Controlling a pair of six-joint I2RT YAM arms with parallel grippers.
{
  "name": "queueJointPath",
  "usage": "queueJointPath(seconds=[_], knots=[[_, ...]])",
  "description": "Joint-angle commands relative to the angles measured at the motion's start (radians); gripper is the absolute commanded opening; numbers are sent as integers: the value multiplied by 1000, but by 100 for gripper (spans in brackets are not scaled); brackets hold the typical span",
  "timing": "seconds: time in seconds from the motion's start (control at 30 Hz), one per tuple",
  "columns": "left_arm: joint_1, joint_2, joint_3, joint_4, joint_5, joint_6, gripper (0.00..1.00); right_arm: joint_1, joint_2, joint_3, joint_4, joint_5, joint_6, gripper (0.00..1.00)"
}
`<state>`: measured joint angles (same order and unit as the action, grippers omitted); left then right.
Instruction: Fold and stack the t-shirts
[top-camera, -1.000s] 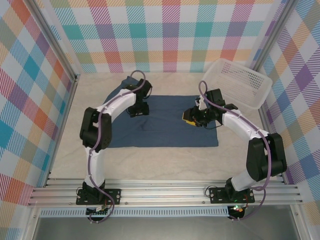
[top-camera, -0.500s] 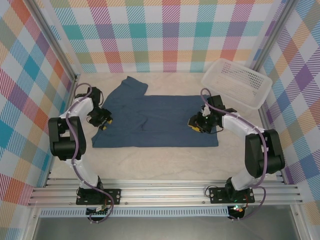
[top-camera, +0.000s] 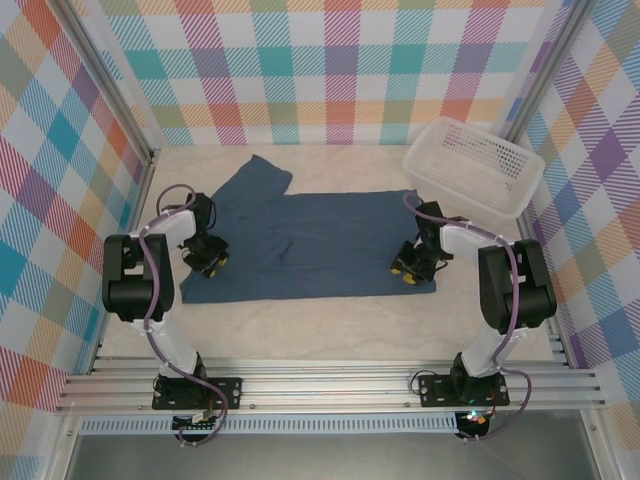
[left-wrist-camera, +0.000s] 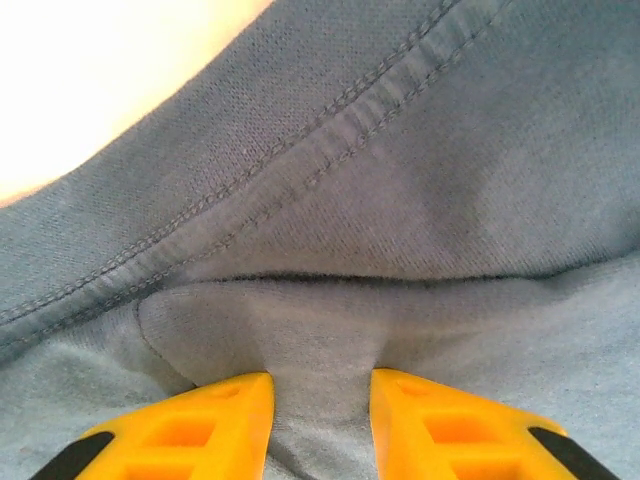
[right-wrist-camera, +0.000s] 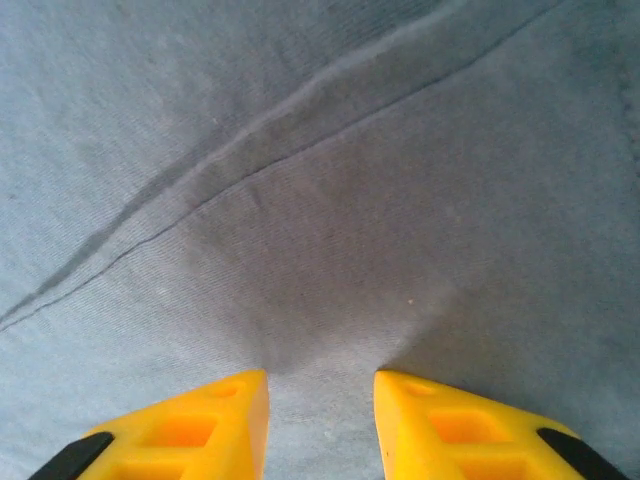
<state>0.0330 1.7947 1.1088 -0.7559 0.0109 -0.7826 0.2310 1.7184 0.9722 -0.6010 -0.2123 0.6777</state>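
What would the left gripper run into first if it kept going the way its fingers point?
The t-shirt. The left gripper has a raised fold of the blue cloth between its fingers, so it would likely press into that fold first, the stitched seam just beyond.

The t-shirt (top-camera: 300, 245) lies spread on the bench (top-camera: 320, 330). The basket (top-camera: 475, 165) stands just behind its right end. The left hand (top-camera: 210, 262) is at its near-left corner, the right hand (top-camera: 408, 270) at its near-right corner.
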Motion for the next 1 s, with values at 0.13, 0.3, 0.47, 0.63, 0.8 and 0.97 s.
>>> queueJointPath(seconds=[0.13,0.3,0.47,0.63,0.8,0.97], knots=[[4,-85,-208,-82,-141,-82,34,114,-14,-94,-196,53,77,36],[3,-134,-271,-93,-150,-85,35,177,-83,-170,-249,31,114,37],[3,-194,-331,-117,-167,-93,34,180,-141,-214,-302,60,106,38],[4,-236,-367,-120,-169,-90,34,180,-187,-258,-285,44,113,39],[-24,-280,-220,-160,-219,-61,39,180,-329,-168,-234,123,74,41],[-63,-229,27,-25,-93,64,49,168,-423,-100,-53,403,90,44]])
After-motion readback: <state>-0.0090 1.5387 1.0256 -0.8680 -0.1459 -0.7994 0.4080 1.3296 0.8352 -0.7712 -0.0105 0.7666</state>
